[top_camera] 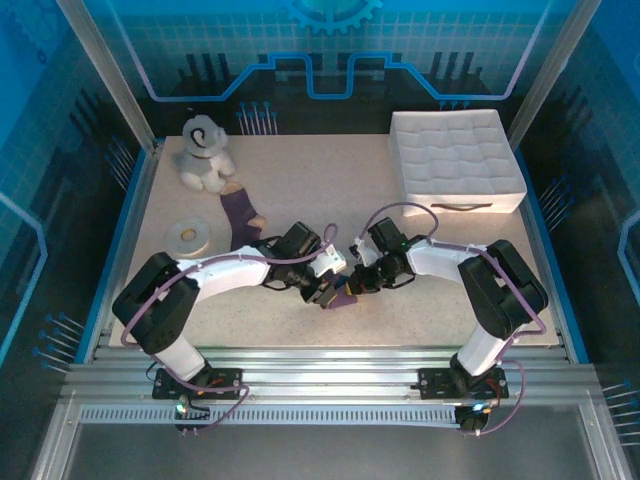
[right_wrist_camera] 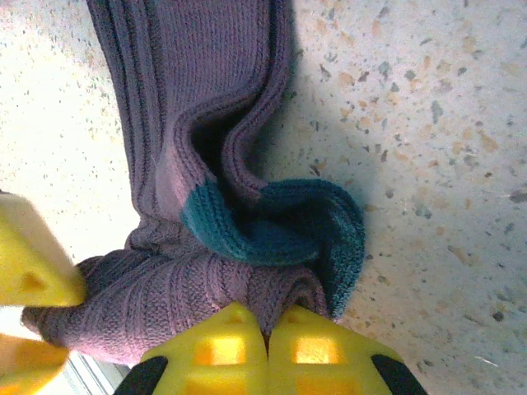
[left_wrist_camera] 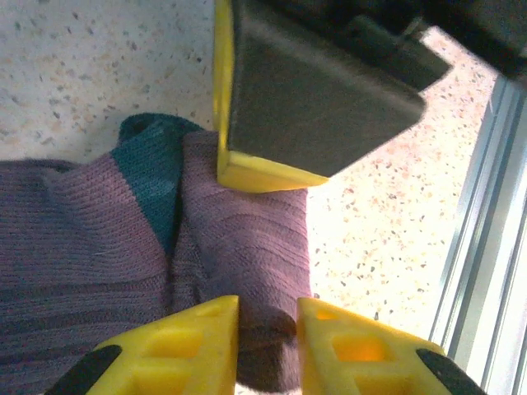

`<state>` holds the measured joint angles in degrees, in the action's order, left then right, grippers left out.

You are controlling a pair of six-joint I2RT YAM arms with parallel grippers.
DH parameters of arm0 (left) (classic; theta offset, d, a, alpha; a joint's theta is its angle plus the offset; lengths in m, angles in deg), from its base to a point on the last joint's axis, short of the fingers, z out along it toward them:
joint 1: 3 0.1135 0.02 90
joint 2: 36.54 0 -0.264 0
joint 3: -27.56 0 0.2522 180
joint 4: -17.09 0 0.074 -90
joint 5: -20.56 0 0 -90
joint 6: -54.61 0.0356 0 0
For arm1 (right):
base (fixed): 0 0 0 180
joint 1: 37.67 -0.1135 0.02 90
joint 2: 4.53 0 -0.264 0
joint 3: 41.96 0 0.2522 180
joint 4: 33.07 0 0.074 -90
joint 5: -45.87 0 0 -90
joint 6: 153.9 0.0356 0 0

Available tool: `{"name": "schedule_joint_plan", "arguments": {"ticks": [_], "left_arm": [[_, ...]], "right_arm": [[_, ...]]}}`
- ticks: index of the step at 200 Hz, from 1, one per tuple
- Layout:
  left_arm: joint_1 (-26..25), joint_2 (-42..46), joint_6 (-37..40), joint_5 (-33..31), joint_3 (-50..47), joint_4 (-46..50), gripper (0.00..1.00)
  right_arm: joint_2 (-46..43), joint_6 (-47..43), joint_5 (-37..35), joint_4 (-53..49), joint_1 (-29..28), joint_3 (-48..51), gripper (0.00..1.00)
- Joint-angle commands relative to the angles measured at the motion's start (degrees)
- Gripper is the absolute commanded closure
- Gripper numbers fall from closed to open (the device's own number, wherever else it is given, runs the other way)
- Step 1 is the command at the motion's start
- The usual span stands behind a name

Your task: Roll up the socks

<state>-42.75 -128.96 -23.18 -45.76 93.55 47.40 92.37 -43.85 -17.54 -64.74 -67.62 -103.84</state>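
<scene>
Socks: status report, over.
Left end effector opening on navy-patched sock. Right end effector shut on same sock, bunched. Second sock flat by plush dog.

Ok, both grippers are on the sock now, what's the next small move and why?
Probably hold the right gripper as an anchor and move the left gripper to a new grip on the sock. Only the right jaws are shut on the sock, which is bunched at its dark teal patch rather than rolled, its leg stretched out on the table.

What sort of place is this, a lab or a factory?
Probably a robot training lab: two arms bolted to a table inside blue panels, practising on a sock, with a plush dog nearby.
</scene>
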Motion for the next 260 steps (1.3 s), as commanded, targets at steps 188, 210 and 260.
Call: {"name": "schedule_joint_plan", "arguments": {"ticks": [188, 210, 260], "left_arm": [[-26.1, 2.0, 32.9, -52.1, -9.1, -17.6, 0.6], [-26.5, 0.2, 32.1, -52.5, -9.5, -18.3, 0.5], [-26.7, -2.6, 28.8, -55.6, -9.9, -17.3, 0.51]], "right_arm": [[6.7, -2.7, -8.9, -9.5, -2.1, -1.9, 0.96], [6.9, -2.7, -8.7, -9.7, -2.2, -1.9, 0.96], [7.6, -3.6, -8.4, -10.8, -1.6, -2.0, 0.97]]}}
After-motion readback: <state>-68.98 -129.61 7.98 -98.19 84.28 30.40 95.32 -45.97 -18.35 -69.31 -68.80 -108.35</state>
